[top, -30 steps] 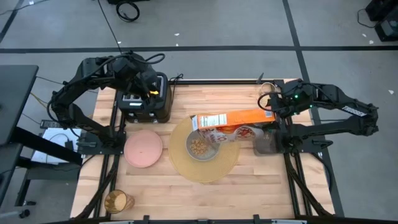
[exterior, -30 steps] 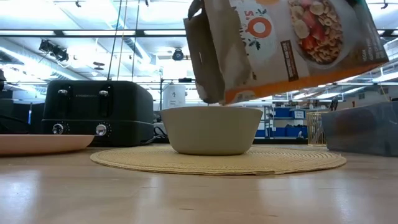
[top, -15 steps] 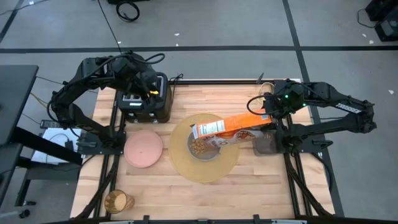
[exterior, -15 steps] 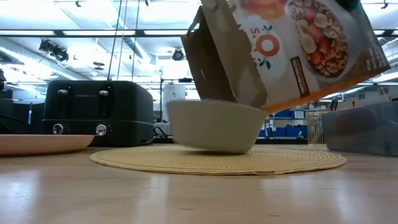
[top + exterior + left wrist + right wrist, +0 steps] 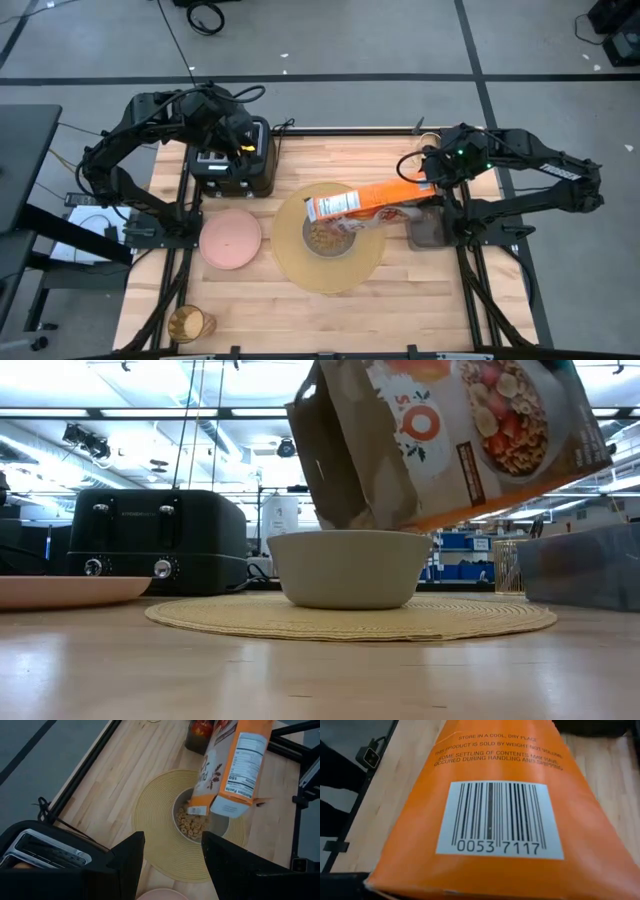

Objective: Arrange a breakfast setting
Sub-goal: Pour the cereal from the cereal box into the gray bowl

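Observation:
A grey bowl (image 5: 328, 236) holding cereal rings stands on the round tan placemat (image 5: 330, 268) at the table's middle. An orange cereal box (image 5: 372, 199) hangs tilted over the bowl, its open end (image 5: 200, 810) lowest. My right gripper (image 5: 436, 180) is shut on the box's right end. My left gripper (image 5: 172, 840) is open and empty above the black toaster (image 5: 236, 160) at the far left. The pink plate (image 5: 230, 240) lies left of the placemat. The amber glass (image 5: 188, 323) stands at the near left corner. No spoon shows. My right gripper holds the cereal box by its closed bottom end (image 5: 428, 188), coming at a slant from the table's right. The barcode face (image 5: 495, 820) fills the wrist view and hides the fingers. The box is lifted off the table and slopes down toward the bowl, open end over it.
A grey container (image 5: 428, 232) stands right of the placemat under the box's held end, with something red in it (image 5: 202, 727). A small clear cup (image 5: 428, 141) stands at the far right edge. Bare wood lies along the near edge.
My right gripper has shifted a little toward the table's left with the box, whose open end dipped toward the bowl and then rose again. The bowl tipped for a moment and now stands level, shifted slightly on the placemat.

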